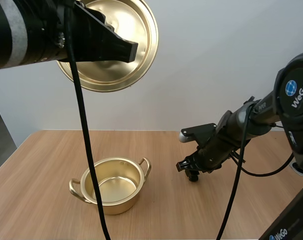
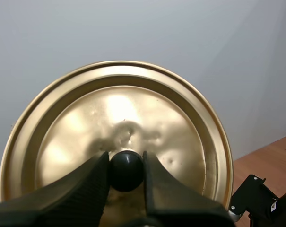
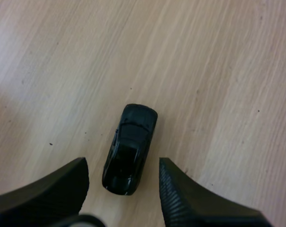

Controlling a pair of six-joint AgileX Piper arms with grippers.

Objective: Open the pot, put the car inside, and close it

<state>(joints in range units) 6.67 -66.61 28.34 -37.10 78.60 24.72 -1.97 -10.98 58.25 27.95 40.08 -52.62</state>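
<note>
The open gold pot [image 1: 113,185] stands on the wooden table with nothing inside it. Its gold lid [image 1: 121,30] is held high in the air, tilted on edge, by my left gripper [image 2: 125,171], which is shut on the lid's black knob [image 2: 125,170]. A small black toy car [image 3: 130,148] lies on the table, right of the pot. My right gripper [image 3: 124,187] is open and low over the car, one finger on each side of its near end, not touching it. In the high view the right gripper [image 1: 190,170] hangs just above the table.
The wooden table [image 1: 41,210] runs out to the left and the front of the pot. A pale wall rises behind the table's far edge.
</note>
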